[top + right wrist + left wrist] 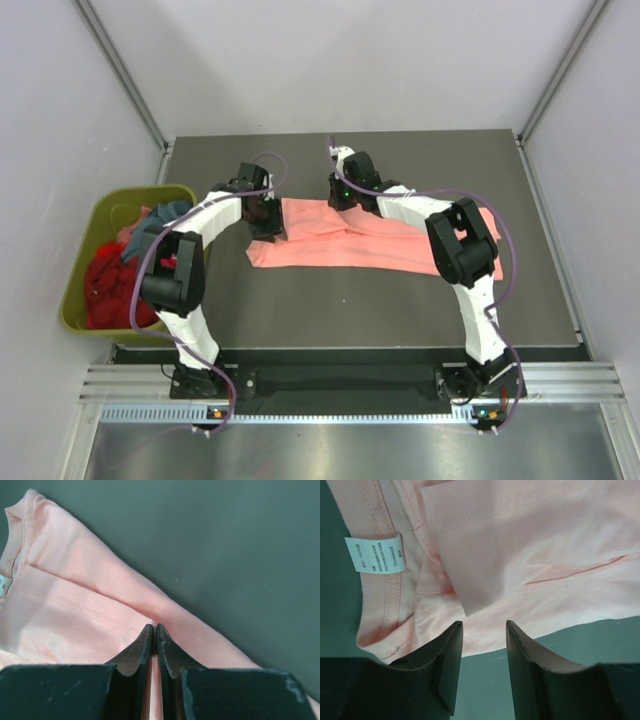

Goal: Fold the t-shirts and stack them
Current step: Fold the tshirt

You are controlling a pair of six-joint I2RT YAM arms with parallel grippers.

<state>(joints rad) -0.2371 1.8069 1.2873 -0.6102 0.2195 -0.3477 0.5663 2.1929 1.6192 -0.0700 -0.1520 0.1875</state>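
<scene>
here left gripper point(484, 624) gapes (by pink t-shirt point(545, 555)).

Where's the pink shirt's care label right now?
Left wrist view, upper left: the white care label is sewn at the pink shirt's collar, up-left of the open left end effector.

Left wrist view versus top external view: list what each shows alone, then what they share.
Left wrist only: the white care label at the collar, seam stitching, and the open jaws of the left gripper. Top external only: the olive-green bin holding red shirts and a teal-blue shirt, plus the right gripper. Shared: the salmon-pink t-shirt on the dark table.
</scene>
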